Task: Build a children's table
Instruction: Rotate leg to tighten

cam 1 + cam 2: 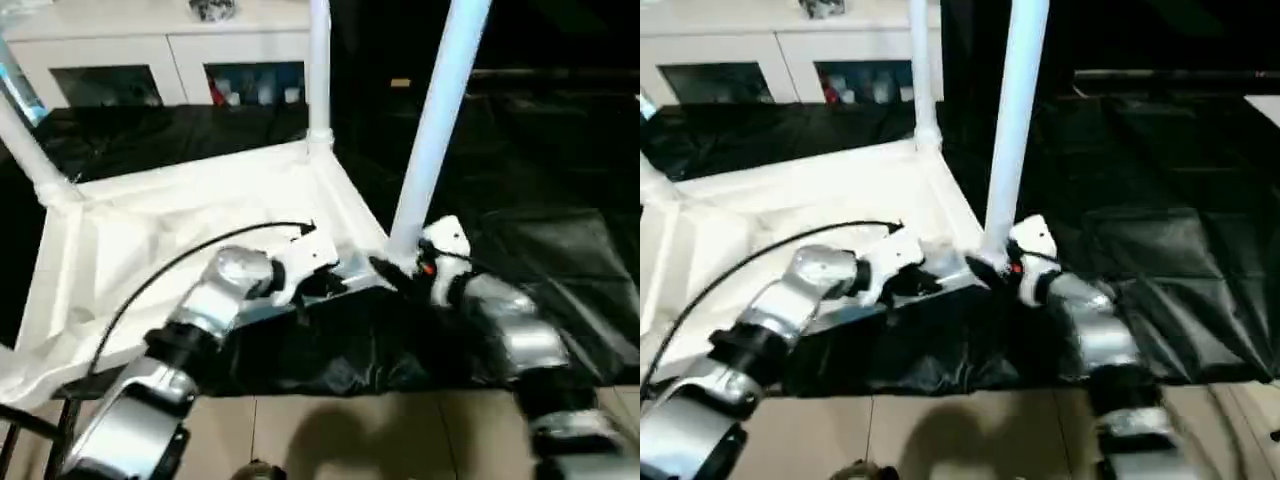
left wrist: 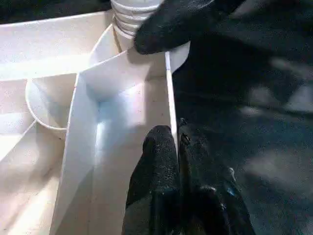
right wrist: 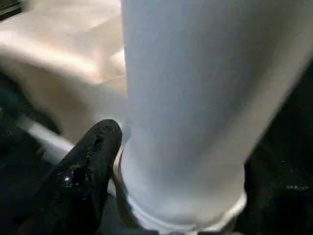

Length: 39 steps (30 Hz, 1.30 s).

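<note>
The white tabletop lies ribbed underside up on a black cloth. Four white legs stand in its corner sockets: one at the far left, one at the far right, one at the near right, one at the near left. My right gripper is shut on the base of the near-right leg, one black finger pressed against its side, the other hidden behind it. My left gripper is shut on the thin near rim wall of the tabletop, just short of that socket.
A white glass-door cabinet stands behind the work. The black cloth spreads to the right and back. Pale floor tiles run along the near edge. A black cable arcs over my left forearm.
</note>
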Motion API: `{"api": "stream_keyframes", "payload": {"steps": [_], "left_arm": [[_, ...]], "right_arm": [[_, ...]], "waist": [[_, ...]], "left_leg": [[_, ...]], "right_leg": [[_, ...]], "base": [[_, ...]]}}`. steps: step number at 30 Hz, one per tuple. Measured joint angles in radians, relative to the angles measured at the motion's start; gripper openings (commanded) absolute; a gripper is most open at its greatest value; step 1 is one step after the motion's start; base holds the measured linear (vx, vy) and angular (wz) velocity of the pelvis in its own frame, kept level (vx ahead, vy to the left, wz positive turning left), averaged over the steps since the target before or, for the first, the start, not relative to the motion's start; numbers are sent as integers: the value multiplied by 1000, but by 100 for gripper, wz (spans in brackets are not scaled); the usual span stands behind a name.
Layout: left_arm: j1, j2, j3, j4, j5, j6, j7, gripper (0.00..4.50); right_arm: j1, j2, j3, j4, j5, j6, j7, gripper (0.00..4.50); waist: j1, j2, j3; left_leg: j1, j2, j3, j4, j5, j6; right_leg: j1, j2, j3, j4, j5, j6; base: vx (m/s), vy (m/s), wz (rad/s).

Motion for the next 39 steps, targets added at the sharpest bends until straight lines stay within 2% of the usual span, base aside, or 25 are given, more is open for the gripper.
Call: {"api": "stream_keyframes", "payload": {"steps": [3, 6, 10, 11, 14, 21, 27, 31, 35, 37, 39], "left_arm": [[4, 34, -8, -11, -14, -28, -64, 0], [8, 69, -13, -11, -30, -45, -132, 0], [8, 96, -22, -9, -30, -68, -190, 0], [8, 100, -23, -8, -31, -71, -198, 0], [7, 108, -24, -3, -31, -82, -209, 0], [-12, 100, -22, 32, -38, -86, -222, 0], [-43, 59, -7, 74, -8, -35, -91, 0], [-71, -30, 12, 106, 29, 36, 93, 0], [-72, -101, 20, 106, 46, 76, 213, 0], [-71, -119, 22, 106, 50, 78, 243, 0], [-70, -120, 23, 106, 51, 72, 246, 0]], "right_arm": [[0, -55, 38, -10, 16, -10, 139, 353], [0, -94, 75, -29, 24, -9, 272, 353], [-17, -122, 108, -20, 24, -11, 378, 317], [-24, -126, 113, -14, 23, -11, 393, 317], [-34, -126, 117, 3, 23, -14, 414, 281], [-40, -121, 116, 10, 23, -10, 420, 274], [-22, -51, 49, 27, 15, 5, 200, 273], [-19, 70, -45, 45, -9, 37, -153, 273], [-23, 159, -95, 46, -31, 45, -410, 273], [-21, 186, -108, 46, -37, 32, -483, 343], [-20, 194, -115, 44, -33, 24, -488, 345]], "waist": [[14, 2, 0], [16, 1, 0], [16, 0, 0], [16, 0, 0], [15, -1, 1], [16, -1, 1], [11, -3, 2], [0, -3, 2], [-10, -3, 1], [-9, -3, 1], [-9, -3, 1]], "left_leg": [[-4, 1, 0, 1, 2, 4], [-5, 1, 0, 3, 2, 4], [-4, 1, 1, 8, -1, 0], [-4, 1, 1, 9, -1, 0], [-4, 1, 2, 9, -1, 0], [-3, 1, 2, 9, -1, 1], [0, 1, 2, 11, -1, 0], [4, 0, 4, 11, -1, 0], [5, -1, 4, 7, -1, 1], [5, -1, 4, 5, -1, 0], [5, -1, 4, 3, -1, 0]], "right_leg": [[-4, 0, 0, 2, -1, -1], [-4, 0, 0, 2, -1, -1], [-2, -1, 1, 3, 1, -2], [-1, -1, 1, 3, 1, -2], [-1, -1, 2, 4, 1, -3], [-1, -1, 2, 5, 1, -2], [1, -1, 3, 6, 1, -2], [3, -1, 5, 4, 1, -2], [5, -2, 6, 1, 1, -2], [4, -2, 5, 0, 1, -2], [4, -2, 4, 0, 1, -1]], "base": [[0, 0, 0], [0, 0, 0], [0, 0, 0], [0, 0, 0], [0, 0, 0], [0, 0, 0], [0, 0, 0], [0, 0, 0], [0, 0, 0], [0, 0, 0], [0, 0, 0]]}}
